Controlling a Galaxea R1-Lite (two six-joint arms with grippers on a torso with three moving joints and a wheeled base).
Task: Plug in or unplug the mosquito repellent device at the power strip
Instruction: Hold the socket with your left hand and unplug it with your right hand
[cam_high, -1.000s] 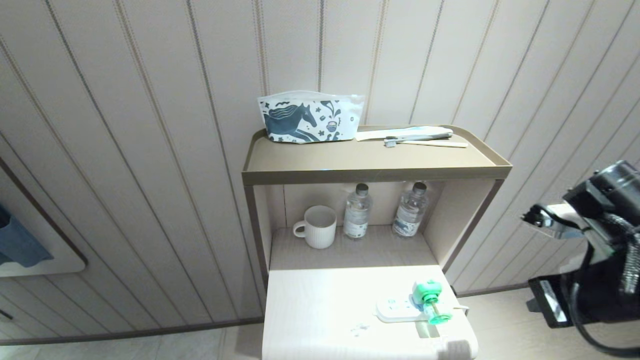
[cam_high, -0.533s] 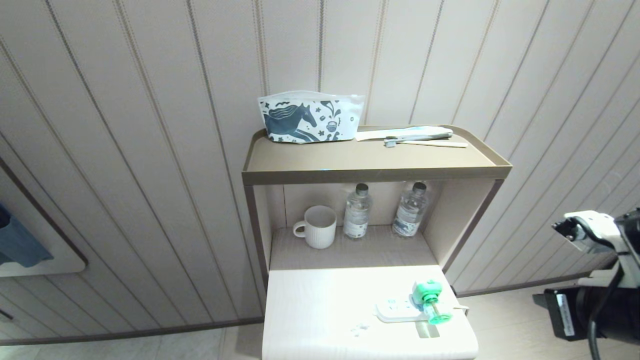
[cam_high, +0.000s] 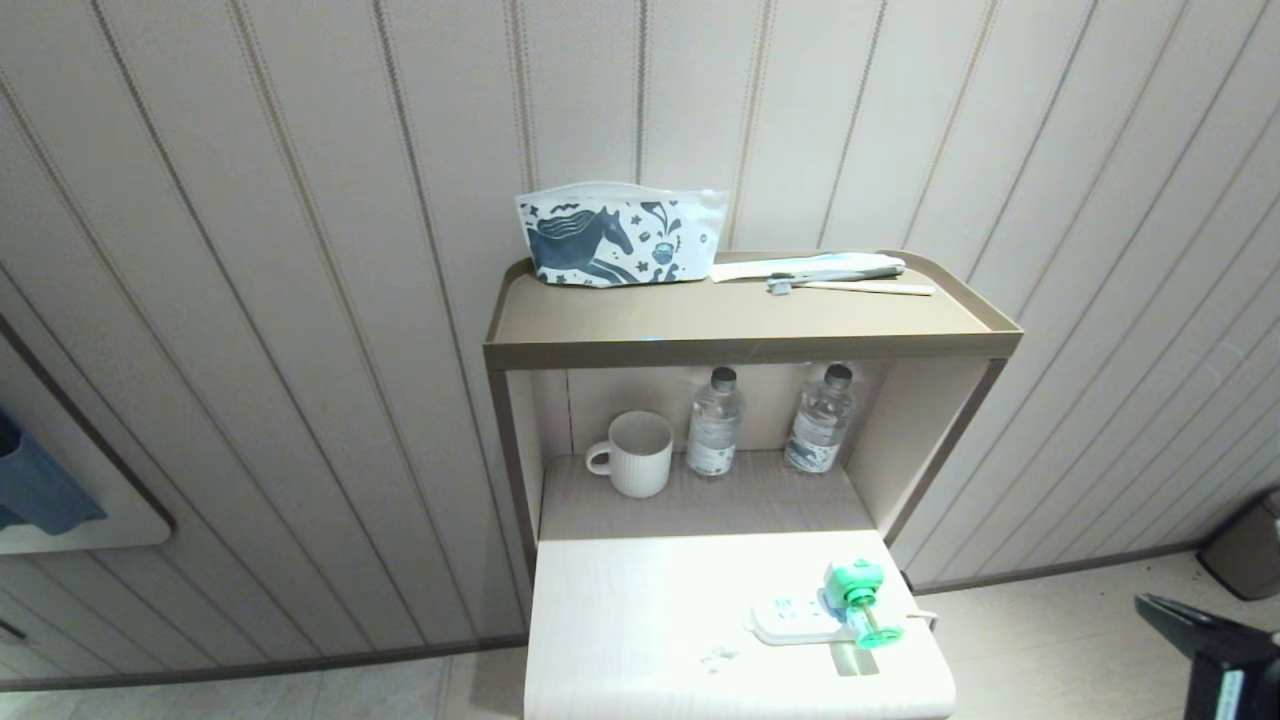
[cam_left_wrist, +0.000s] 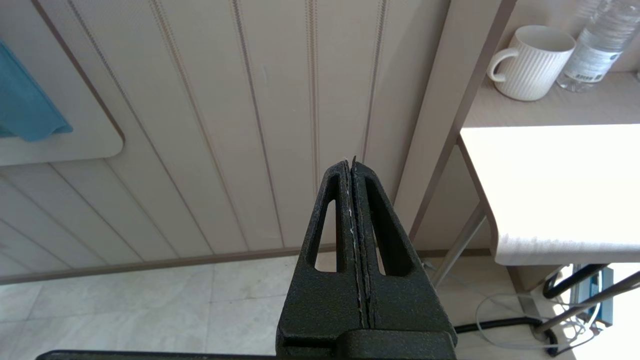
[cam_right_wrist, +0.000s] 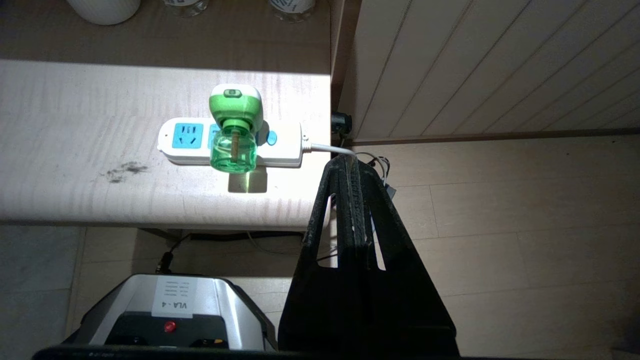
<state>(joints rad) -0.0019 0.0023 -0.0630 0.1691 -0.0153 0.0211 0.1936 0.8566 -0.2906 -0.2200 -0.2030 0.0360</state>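
On the pale wooden counter (cam_high: 640, 620), the flat white power strip with blue socket faces (cam_right_wrist: 190, 142) is carrying the green-and-white mosquito repellent device (cam_right_wrist: 235, 125), seemingly plugged in; the right hand (cam_right_wrist: 348, 162), fingers together, is hanging clear, empty.

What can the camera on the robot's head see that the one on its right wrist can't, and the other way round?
Only the head view shows the horse-print pouch and toothbrush on the top shelf.

Only the right wrist view shows a grey machine on the floor and the strip's free blue socket.

Both show the mosquito repellent device plugged into the power strip on the white table.
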